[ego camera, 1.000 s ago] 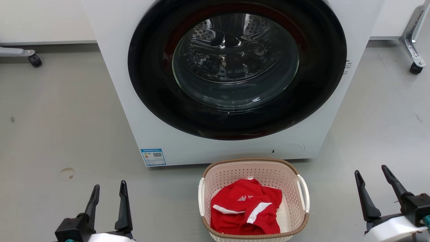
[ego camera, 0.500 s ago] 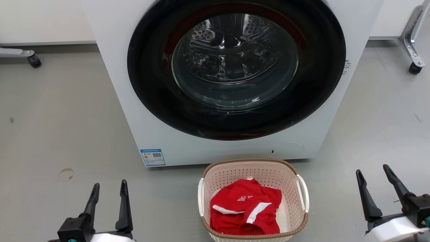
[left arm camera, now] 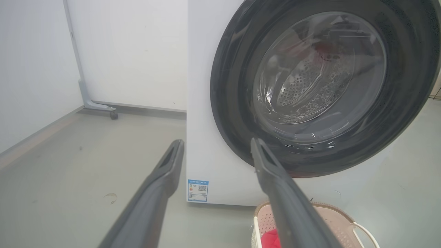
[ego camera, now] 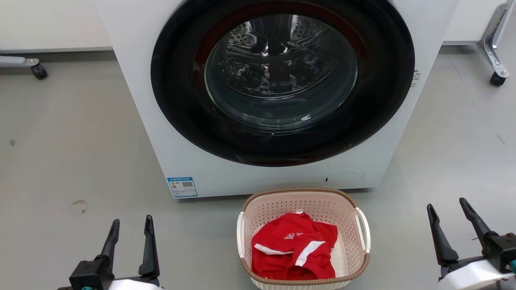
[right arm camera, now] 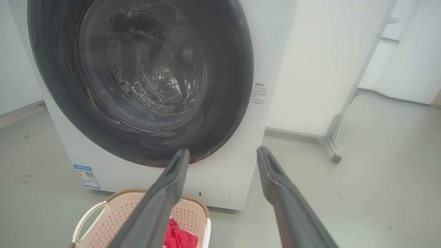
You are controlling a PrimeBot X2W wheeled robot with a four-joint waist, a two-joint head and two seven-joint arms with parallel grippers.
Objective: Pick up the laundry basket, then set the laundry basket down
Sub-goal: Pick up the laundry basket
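The laundry basket (ego camera: 322, 205) stands on the grey floor just in front of the washing machine, cream with a brown woven rim and white loop handles (ego camera: 363, 229). A red garment with white stripes (ego camera: 296, 251) lies inside it. My left gripper (ego camera: 132, 220) is open at the lower left, well to the left of the basket. At the lower right my right gripper (ego camera: 446, 202) is open, apart from the basket's right handle. The left wrist view shows the basket (left arm camera: 330, 220) at its bottom right, the right wrist view shows the basket (right arm camera: 120, 213) at its bottom left.
A white front-loading washing machine (ego camera: 274, 92) with a dark round door, shut, rises right behind the basket. Wheeled metal frame feet stand at the far left (ego camera: 38, 70) and far right (ego camera: 496, 76). A stain (ego camera: 78, 208) marks the floor on the left.
The head view has shifted slightly; the basket and both grippers stay where they were, both still open.
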